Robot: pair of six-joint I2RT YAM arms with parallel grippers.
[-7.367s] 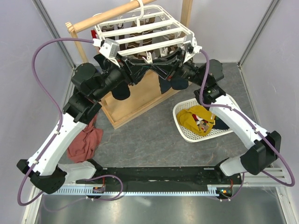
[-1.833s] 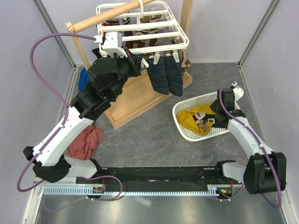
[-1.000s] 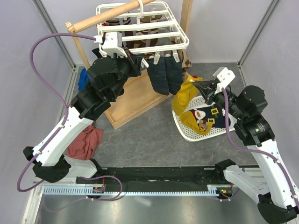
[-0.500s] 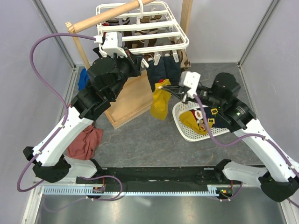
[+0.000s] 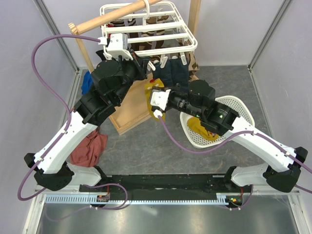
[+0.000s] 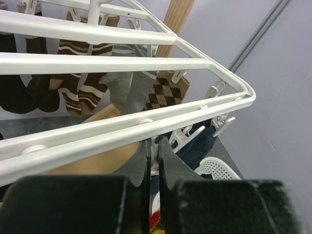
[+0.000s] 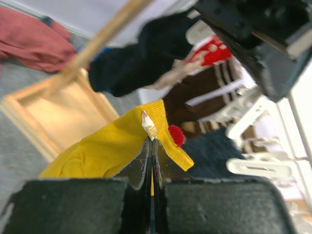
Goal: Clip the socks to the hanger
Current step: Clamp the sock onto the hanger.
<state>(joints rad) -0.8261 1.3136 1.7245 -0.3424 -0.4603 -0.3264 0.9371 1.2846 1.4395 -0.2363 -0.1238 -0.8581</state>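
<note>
The white hanger (image 5: 146,29) hangs from the wooden pole, and its front bar (image 6: 122,127) crosses the left wrist view. My left gripper (image 5: 147,66) sits just under that bar, shut on a small white clip peg (image 6: 155,152). The navy socks (image 5: 173,73) hang clipped at the front edge. My right gripper (image 5: 152,92) is shut on the cuff of a mustard-yellow sock (image 7: 107,146), holding it just below the left gripper. The rest of that sock (image 5: 149,87) is mostly hidden under the arm. Another yellow sock (image 5: 197,127) lies in the basket.
A white mesh basket (image 5: 239,105) stands at the right. The stand's wooden base (image 5: 136,105) lies under the hanger. Brown striped and argyle socks (image 6: 163,92) hang from the rear pegs. A red cloth (image 5: 90,148) and a blue cloth (image 5: 87,82) lie at the left.
My right arm has swung left from the basket with the yellow sock, bringing it under the hanger's front edge beside the left gripper. The left arm has stayed still.
</note>
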